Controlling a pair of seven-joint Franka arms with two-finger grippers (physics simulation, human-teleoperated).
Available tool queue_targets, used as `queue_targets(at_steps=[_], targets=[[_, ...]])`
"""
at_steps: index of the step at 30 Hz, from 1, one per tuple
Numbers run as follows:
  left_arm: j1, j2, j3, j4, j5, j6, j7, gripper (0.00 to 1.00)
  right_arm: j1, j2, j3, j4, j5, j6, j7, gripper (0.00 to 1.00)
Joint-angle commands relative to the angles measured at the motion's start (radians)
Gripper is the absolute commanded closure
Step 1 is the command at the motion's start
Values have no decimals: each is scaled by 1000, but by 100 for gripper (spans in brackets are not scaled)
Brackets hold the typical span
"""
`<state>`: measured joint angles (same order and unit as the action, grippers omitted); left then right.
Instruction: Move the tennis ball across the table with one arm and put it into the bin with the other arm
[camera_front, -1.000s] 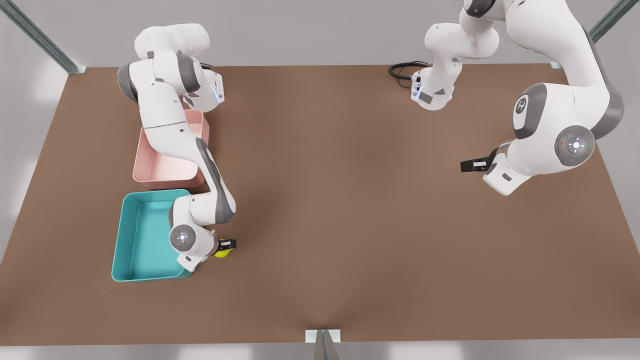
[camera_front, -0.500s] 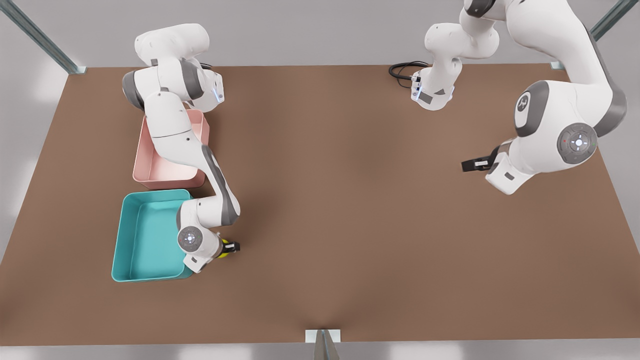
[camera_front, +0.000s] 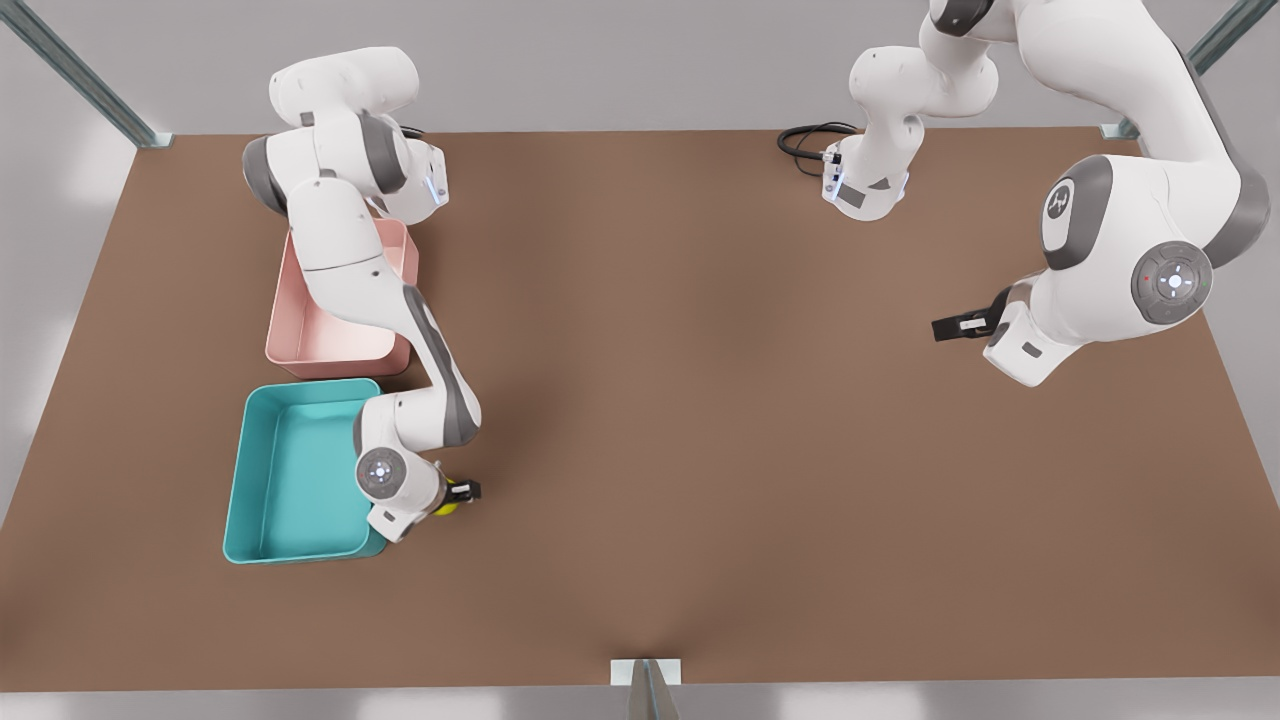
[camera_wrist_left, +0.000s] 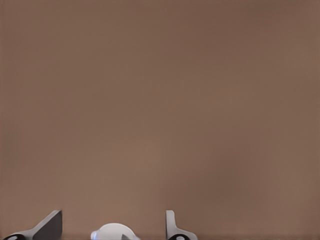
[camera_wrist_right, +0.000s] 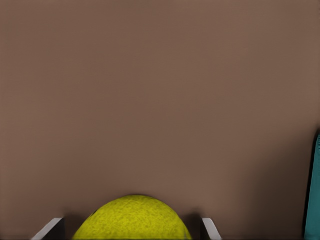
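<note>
Table (camera_front: 700, 420): matte brown, grey walls behind, metal struts at corners. Teal bin (camera_front: 262, 470) beside pink tray (camera_front: 300, 340). Right gripper (camera_front: 455, 494), just beside bin, is open around tennis ball (camera_wrist_right: 132, 218). Left gripper (camera_front: 955, 327): fingers parted, holding nothing, waits well apart.

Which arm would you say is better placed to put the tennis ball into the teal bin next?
The right arm. Its gripper is open around the tennis ball just beside the bin. The left gripper waits open and empty over the table at the front view's right.
</note>
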<state>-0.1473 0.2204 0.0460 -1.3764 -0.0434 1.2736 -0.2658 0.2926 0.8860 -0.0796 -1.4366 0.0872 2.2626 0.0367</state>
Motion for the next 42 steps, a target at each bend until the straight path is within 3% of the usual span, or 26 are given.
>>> queue_targets(at_steps=[1, 3, 4, 7, 9, 10, 16, 19, 27, 28, 29, 36, 39, 42], targets=[[0, -1, 0, 0, 0, -3, -12, 0, -1, -2, 0, -4, 2, -3, -9, 0], [0, -1, 0, 0, 0, -2, -12, 0, -1, -1, 1, -4, 2, -3, -9, 0], [0, -1, 0, 0, 0, -2, -12, 0, 0, -1, 1, -8, 2, -3, -9, 14], [0, -1, 0, 0, 0, -2, -12, 0, 3, -1, 1, -8, 0, -5, -12, 38], [0, -1, 0, 0, 0, -2, -12, 0, -3, -12, 7, -4, 0, -11, -14, 51], [0, 1, 0, 0, 0, 0, -12, 0, -4, -13, 7, -1, 0, -12, -14, 51], [0, -1, 0, 0, 0, -3, -13, 0, -16, -143, 21, 15, 8, -69, -204, 51], [0, -1, 0, 0, -1, -2, -12, 0, -46, -242, -11, 10, -64, -250, -350, 51], [0, -1, -2, 0, -4, -5, -16, 0, -251, -208, -28, 12, -126, -256, -532, 50], [0, -3, -2, 0, -3, -5, -15, 0, -254, -202, -28, 12, -113, -256, -532, 19], [0, -1, -2, 0, -3, -5, -15, 0, -260, -202, -28, 7, -101, -256, -532, 0], [0, -3, -2, 0, -3, -5, -18, 0, -262, -200, -23, 5, -84, -258, -526, 0], [0, -3, -3, 0, -3, -5, -19, 0, -248, -200, -20, 12, 19, -268, -437, 0], [-2, -3, -3, 0, -3, -7, -16, 0, -181, -340, -6, 30, 22, -488, -166, 0]])
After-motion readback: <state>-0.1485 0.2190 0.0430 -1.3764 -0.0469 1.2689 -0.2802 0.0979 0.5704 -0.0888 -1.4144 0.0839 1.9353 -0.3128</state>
